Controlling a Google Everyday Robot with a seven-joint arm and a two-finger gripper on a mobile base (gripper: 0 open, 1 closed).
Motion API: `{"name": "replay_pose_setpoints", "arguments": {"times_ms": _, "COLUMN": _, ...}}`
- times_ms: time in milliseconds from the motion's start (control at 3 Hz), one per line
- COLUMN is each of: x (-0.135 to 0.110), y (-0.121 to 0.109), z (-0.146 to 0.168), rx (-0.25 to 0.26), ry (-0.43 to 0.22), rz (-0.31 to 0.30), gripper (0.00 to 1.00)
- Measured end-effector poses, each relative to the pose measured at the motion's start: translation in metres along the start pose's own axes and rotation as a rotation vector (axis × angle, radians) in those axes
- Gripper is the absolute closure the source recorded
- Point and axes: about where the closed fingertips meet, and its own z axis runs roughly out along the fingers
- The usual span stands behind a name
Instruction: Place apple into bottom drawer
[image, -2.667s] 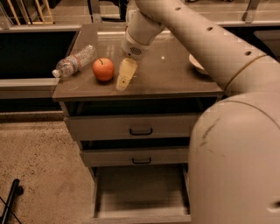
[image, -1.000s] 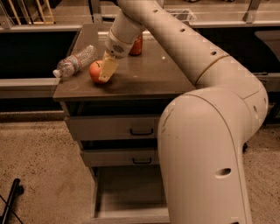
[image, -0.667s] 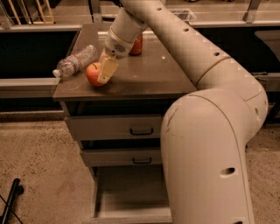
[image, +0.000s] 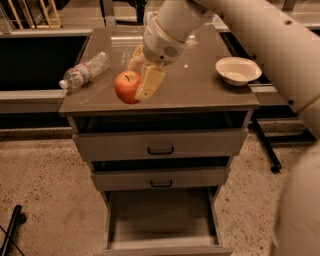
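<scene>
The orange-red apple (image: 124, 88) with a short dark stem sits between the pale yellow fingers (image: 150, 81) of my gripper (image: 135, 82), which is shut on it. It hangs just above the front left part of the cabinet top (image: 200, 90), near the front edge. The bottom drawer (image: 162, 215) is pulled open below, straight under the cabinet front, and its pale wooden floor is bare. My arm comes in from the upper right.
A clear plastic bottle (image: 85, 70) lies on its side at the top's left edge. A white bowl (image: 238, 70) stands at the right edge. Two upper drawers with black handles (image: 161, 150) are a little ajar. A dark low shelf lies to the left.
The gripper has closed on the apple, lifted it from beside the bottle and carried it toward the front edge of the top. The soda can no longer shows.
</scene>
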Motion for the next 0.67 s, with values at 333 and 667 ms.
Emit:
{"name": "replay_pose_setpoints", "arguments": {"times_ms": 333, "x": 0.013, "y": 0.028, "z": -0.006, "rx": -0.017, "ry": 0.036, "rz": 0.018, "gripper": 1.00}}
{"name": "replay_pose_setpoints", "arguments": {"times_ms": 667, "x": 0.017, "y": 0.021, "z": 0.013, "rx": 0.001, "ry": 0.019, "rz": 0.044, "gripper": 1.00}}
